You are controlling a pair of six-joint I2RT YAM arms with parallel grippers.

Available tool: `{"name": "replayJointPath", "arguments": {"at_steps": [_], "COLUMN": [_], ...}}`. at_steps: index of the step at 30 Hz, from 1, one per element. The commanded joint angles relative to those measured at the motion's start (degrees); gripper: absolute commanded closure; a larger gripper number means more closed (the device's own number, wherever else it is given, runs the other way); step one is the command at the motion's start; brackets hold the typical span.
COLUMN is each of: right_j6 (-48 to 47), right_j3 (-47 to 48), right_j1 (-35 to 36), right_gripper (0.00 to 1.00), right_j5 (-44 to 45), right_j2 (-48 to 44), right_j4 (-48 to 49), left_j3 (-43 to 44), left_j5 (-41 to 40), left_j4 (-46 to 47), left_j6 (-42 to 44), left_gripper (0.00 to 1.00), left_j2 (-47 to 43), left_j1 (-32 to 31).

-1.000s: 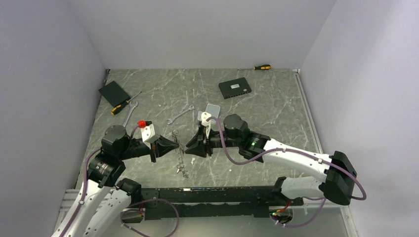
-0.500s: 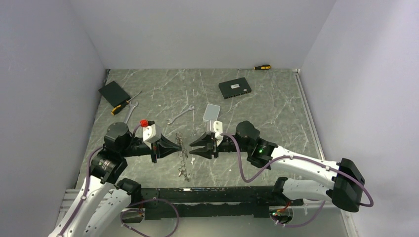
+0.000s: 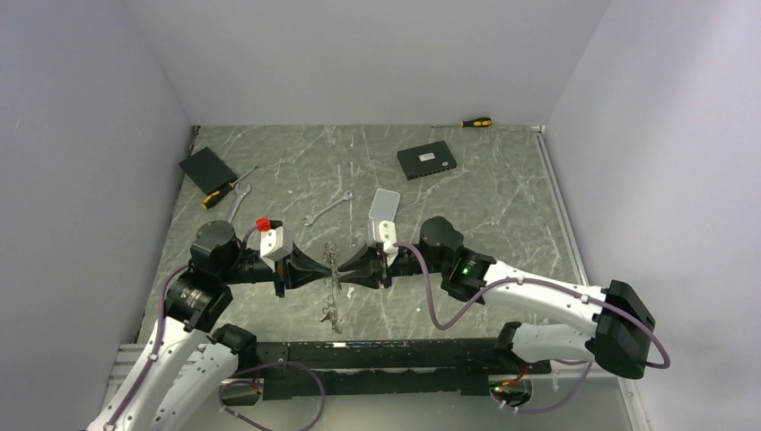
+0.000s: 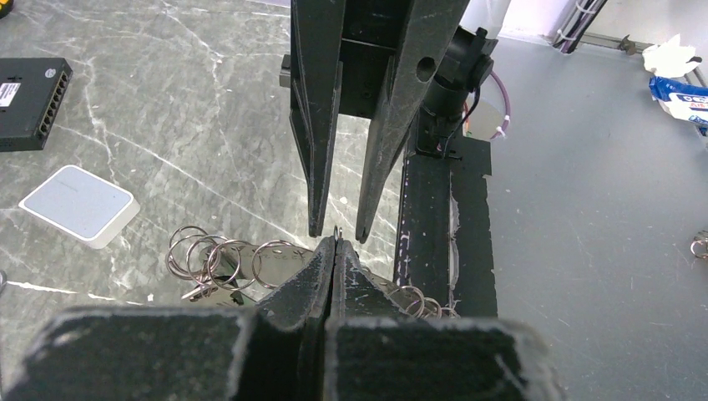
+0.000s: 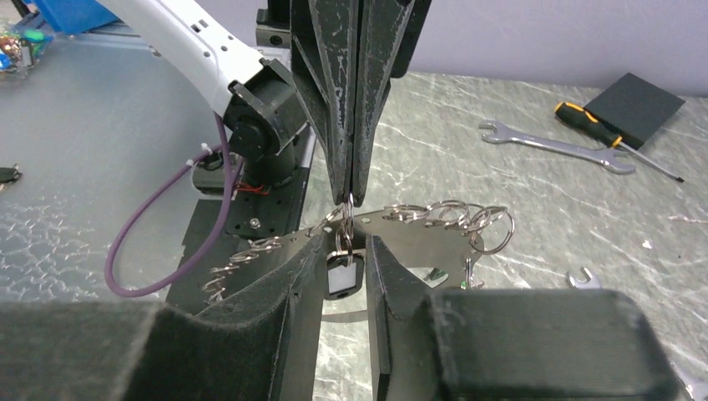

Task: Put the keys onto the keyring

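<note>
I see the left end effector (image 3: pixel 325 268) reaching in from the left. Its jaws are pressed fully together on a thin wire of the keyring (image 4: pixel 217 257), a flat metal strip with silver rings along its edge lifted above the desk (image 3: pixel 502 215) near its middle.

The right end effector (image 3: pixel 346 268) faces it tip to tip from the right, standing narrowly apart. One finger sits on either side of a small dark-framed tag (image 5: pixel 341 276) that hangs from the pinched ring. There are gaps beside the tag, so I judge it is not gripped.

A cluster of keys (image 3: pixel 328 314) dangles at the near end of the strip. I cannot tell whether it touches the desk.

My judgement is that the task is partway done. Some keys and a tag already hang on the rings, and the two arms are lined up for a threading step that is not finished. I cannot tell whether any key is still to be added.

Counted from left to right:
- one black square pad (image 3: pixel 206 169)
- one screwdriver (image 3: pixel 223 191) beside it
- one long wrench (image 3: pixel 237 205)
- one keyring
- one small wrench (image 3: pixel 328 208)
- one white box (image 3: pixel 384 204)
- one black box with ports (image 3: pixel 426 162)
- a second screwdriver (image 3: pixel 476 122) at the far edge

The keys are too small and bunched for me to count.
</note>
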Motion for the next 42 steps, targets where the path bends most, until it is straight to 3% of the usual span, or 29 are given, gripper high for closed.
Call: {"name": "replayJointPath", "arguments": {"at_steps": [1,18,42], "right_j6": [-0.98,0.14,0.07], "right_j3": [3.69,4.68,7.53], "right_j1": [0.68,2.26,2.63], "right_gripper": [0.73,0.84,0.77], "right_j5": [-2.49,-2.33,-0.71], "right_j2": [0.66,1.43,1.48], "right_j4": [2.20,1.17,-4.52], "left_j3": [1.45,1.54,1.54], "left_j5": [1.87,0.98,0.85], "left_j4": [3.69,3.21,3.12], "left_j6": [-0.10,0.07,0.19], "left_gripper": [1.00,1.00,1.00], "left_j2": [-0.18,-0.29,-0.04], "left_j1": [-0.13,-0.13,-0.13]}}
